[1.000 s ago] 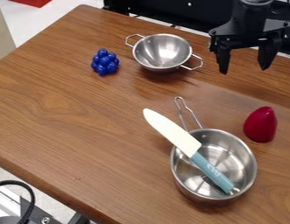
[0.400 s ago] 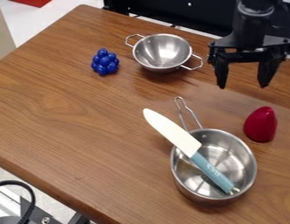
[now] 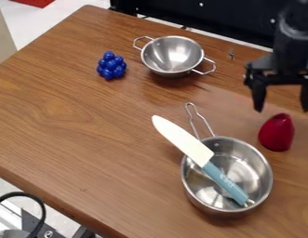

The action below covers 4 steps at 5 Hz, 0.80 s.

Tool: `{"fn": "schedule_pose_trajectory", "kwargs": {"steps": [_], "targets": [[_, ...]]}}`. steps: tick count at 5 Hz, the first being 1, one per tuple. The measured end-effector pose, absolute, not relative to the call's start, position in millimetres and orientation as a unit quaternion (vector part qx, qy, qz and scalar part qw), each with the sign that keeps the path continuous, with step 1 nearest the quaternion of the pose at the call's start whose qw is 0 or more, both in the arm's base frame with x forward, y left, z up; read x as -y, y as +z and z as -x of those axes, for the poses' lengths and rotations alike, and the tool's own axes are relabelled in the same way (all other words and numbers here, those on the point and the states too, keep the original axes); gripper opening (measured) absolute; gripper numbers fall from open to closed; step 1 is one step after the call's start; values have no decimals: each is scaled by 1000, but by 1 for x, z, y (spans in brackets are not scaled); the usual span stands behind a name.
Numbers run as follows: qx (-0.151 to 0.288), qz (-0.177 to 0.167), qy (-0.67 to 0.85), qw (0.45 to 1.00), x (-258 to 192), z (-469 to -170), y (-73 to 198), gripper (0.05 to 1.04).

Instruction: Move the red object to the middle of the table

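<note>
Bright room, soft table (image 3: 106,158) glare

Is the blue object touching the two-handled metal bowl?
Apart: the camera view shows wooden tabletop between the blue object and the two-handled metal bowl.

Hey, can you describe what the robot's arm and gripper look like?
The arm is black, with a rounded, thick section above the gripper. The gripper is black too: a wide crosspiece carries two dark jaws that narrow toward their ends.
</note>
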<state>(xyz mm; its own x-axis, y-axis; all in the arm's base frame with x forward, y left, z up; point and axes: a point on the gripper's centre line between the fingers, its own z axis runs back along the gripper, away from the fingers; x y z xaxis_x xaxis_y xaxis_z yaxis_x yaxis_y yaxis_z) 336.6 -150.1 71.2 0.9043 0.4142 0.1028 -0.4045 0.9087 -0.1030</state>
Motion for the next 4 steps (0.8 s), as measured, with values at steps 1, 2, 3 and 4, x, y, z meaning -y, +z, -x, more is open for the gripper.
{"fn": "schedule_pose_trajectory", "kwargs": {"steps": [1, 2, 3, 4], "targets": [[76, 39, 200, 976, 165, -326, 66, 999], [93, 19, 195, 976, 169, -323, 66, 999], [100, 12, 199, 975, 168, -320, 61, 999], [95, 7, 203, 975, 168, -320, 56, 999]]}}
